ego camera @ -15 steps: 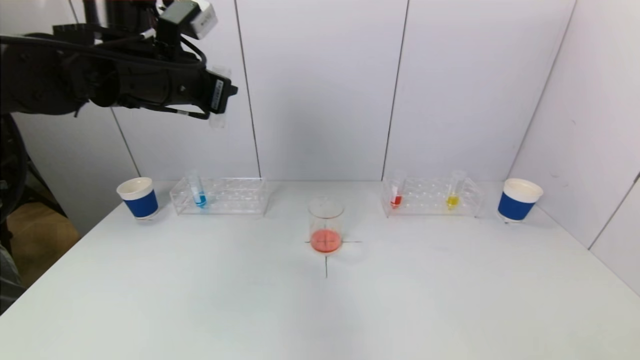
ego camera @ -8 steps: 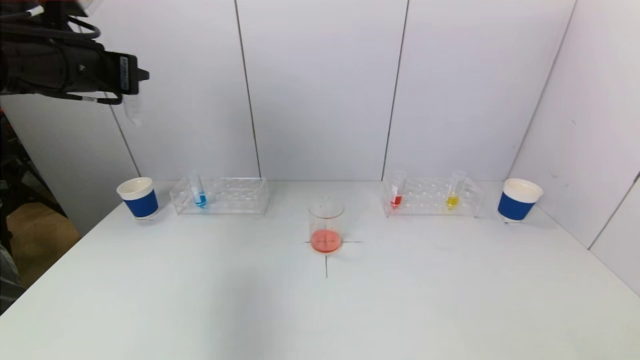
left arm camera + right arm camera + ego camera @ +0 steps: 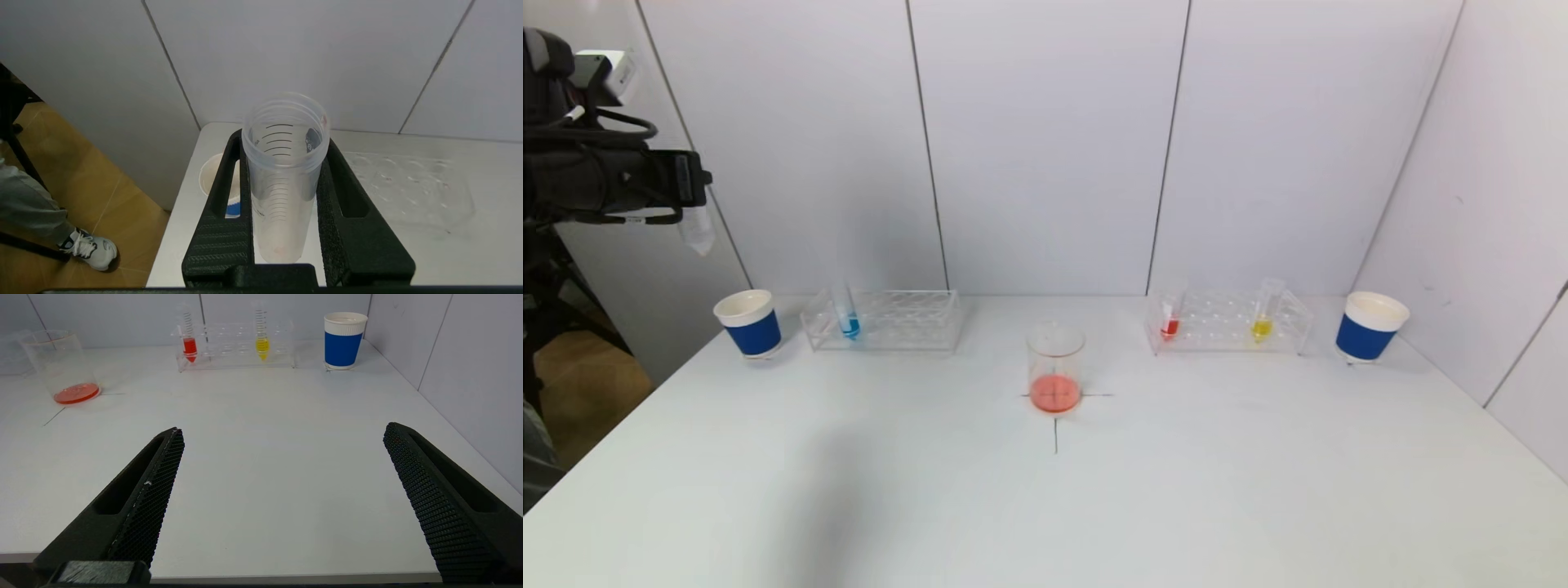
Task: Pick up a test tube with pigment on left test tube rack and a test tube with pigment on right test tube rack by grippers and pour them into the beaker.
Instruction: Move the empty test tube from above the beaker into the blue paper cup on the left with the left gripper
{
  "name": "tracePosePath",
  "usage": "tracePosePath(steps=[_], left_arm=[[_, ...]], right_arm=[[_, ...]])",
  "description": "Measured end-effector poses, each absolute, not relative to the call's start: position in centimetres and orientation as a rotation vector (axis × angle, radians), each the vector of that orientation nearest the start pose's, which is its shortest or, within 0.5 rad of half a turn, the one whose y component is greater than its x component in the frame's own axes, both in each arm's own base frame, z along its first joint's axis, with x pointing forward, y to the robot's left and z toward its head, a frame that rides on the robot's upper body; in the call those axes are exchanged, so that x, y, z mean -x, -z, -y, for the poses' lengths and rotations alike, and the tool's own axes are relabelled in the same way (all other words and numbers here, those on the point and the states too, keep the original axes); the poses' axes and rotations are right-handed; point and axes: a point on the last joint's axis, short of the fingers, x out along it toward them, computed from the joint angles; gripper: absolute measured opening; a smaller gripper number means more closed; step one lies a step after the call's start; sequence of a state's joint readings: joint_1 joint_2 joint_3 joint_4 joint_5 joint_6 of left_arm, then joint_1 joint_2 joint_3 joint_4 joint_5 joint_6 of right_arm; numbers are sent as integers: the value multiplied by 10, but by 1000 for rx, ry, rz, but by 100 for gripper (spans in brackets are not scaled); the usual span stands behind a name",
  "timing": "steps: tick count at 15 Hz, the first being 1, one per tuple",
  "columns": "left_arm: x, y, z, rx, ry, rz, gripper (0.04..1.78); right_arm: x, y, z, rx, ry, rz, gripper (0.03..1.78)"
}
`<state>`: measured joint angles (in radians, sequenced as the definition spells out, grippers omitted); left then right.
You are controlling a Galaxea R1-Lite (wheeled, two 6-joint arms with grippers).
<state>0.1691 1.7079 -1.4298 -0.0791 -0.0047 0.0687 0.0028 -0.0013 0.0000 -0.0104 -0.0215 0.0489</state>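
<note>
In the head view, the white table [image 3: 1045, 506] is filling the lower frame, with grey wall panels behind it. At centre the beaker [image 3: 1055, 367] is standing on a black cross mark, holding a shallow layer of red-orange liquid. At middle left the left test tube rack [image 3: 882, 320] is carrying one tube with blue pigment [image 3: 849, 314], and a blue-banded paper cup [image 3: 748, 322] is sitting just beside the rack's outer end. At middle right the right test tube rack [image 3: 1229, 322] is holding a tube with red pigment [image 3: 1170, 318] and a tube with yellow pigment [image 3: 1263, 314], with a second paper cup [image 3: 1370, 327] next to it. At the upper left edge the left gripper [image 3: 690, 184] is hanging high above the table's corner, gripping an emptied test tube [image 3: 698, 230] that is pointing downward, well apart from everything on the table. In the left wrist view, the black fingers [image 3: 222, 212] are pressing on both sides of the clear, graduated tube [image 3: 284, 175], which is showing only a faint pink trace near its tip; the paper cup [image 3: 212, 179] is lying beyond the fingers, partly hidden by them, and the clear rack [image 3: 408, 188] is lying off to one side. In the right wrist view, the right gripper [image 3: 284, 437] is standing wide open and empty, well above the near table edge, facing the red tube [image 3: 188, 339], the yellow tube [image 3: 262, 335], the cup [image 3: 344, 341] and the beaker [image 3: 61, 367].
</note>
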Motion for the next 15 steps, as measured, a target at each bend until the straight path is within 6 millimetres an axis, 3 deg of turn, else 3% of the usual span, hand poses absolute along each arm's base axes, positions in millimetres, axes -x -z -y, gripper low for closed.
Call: tracePosePath(steps=[8,15], left_arm=[[-386,-235,-112,-51,-241,-144,46],[-421,-184,-133,-42,-254,-190,46]], right_arm=[[23,-76,1,-49,18,12,177],[23,-77,1,-49,18,12,177]])
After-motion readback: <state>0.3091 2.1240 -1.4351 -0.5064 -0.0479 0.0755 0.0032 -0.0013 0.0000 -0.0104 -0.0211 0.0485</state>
